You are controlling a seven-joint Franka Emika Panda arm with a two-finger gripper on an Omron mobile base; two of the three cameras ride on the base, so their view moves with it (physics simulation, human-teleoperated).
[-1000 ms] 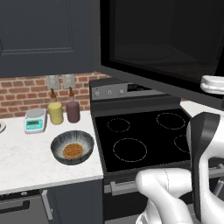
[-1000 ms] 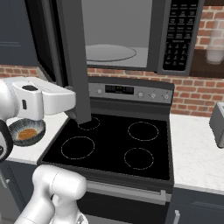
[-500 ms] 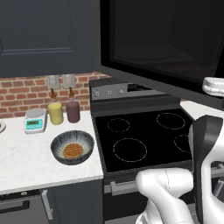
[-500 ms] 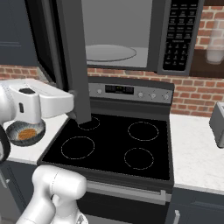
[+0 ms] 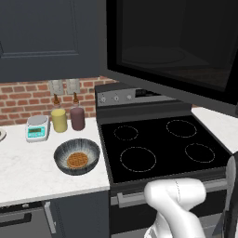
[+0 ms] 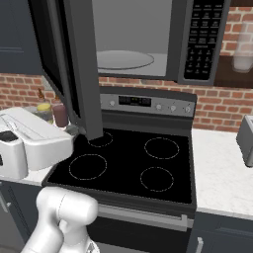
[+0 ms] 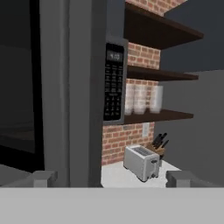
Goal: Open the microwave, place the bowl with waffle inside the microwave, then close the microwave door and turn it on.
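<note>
The microwave door (image 6: 74,74) stands swung wide, leaving the microwave (image 6: 148,39) cavity and its glass plate exposed for loading. The gripper (image 7: 111,178) has its fingers spread far apart with nothing between them, just beside the door's free edge at its ten o'clock, which suits letting go after a pull. The bowl (image 5: 76,156) sits on the counter (image 5: 23,172), at nine o'clock from the stove (image 5: 158,144), the waffle (image 5: 77,160) lying inside it, untouched. Fetching it looks like the next job.
</note>
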